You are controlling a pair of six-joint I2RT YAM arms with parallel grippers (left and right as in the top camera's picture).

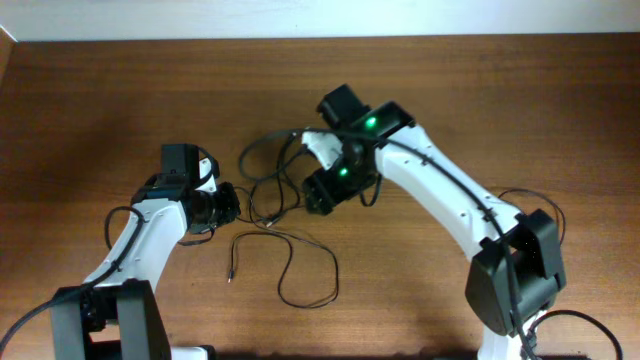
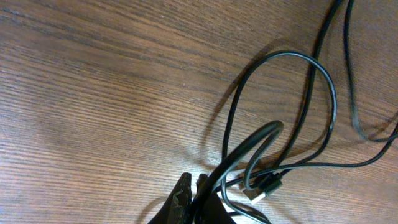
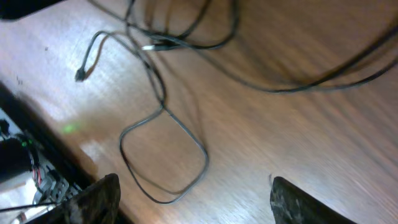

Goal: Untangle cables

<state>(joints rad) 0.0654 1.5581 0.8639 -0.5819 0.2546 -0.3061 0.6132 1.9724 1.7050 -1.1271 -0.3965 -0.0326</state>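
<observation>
The desk point(image 1: 90, 110) is bare along its far edge and in both far corners, so a gripper could pass there. The middle is crowded. The cables point(image 1: 268, 180) sprawl in loops between the left gripper point(image 1: 228, 205) and the right gripper point(image 1: 318, 192), which stand near each other with only the tangle between them. The right arm point(image 1: 450, 200) slants in from the near right and bars that side. The left arm point(image 1: 140, 240) bars the near left. Between the arms lies a loose loop point(image 1: 305, 275), with bare wood around it. Bare desk shows between the right gripper's spread fingers point(image 3: 102, 199), and the loop lies just beyond.
</observation>
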